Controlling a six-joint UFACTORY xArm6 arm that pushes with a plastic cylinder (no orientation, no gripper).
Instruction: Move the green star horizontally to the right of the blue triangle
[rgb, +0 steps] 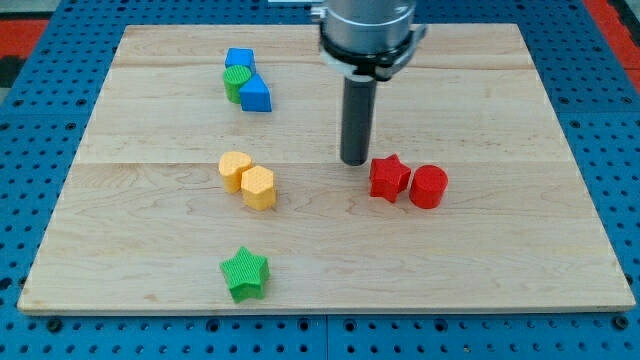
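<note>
The green star lies near the view's bottom, left of centre, on the wooden board. The blue triangle sits at the upper left, touching a green round block and a blue cube. My tip rests on the board near the centre, just left of the red star. It is far up and to the right of the green star, and right of and below the blue triangle.
A red cylinder sits right of the red star. Two yellow blocks, a heart-like one and a hexagon-like one, touch each other between the green star and the blue triangle. A blue pegboard surrounds the board.
</note>
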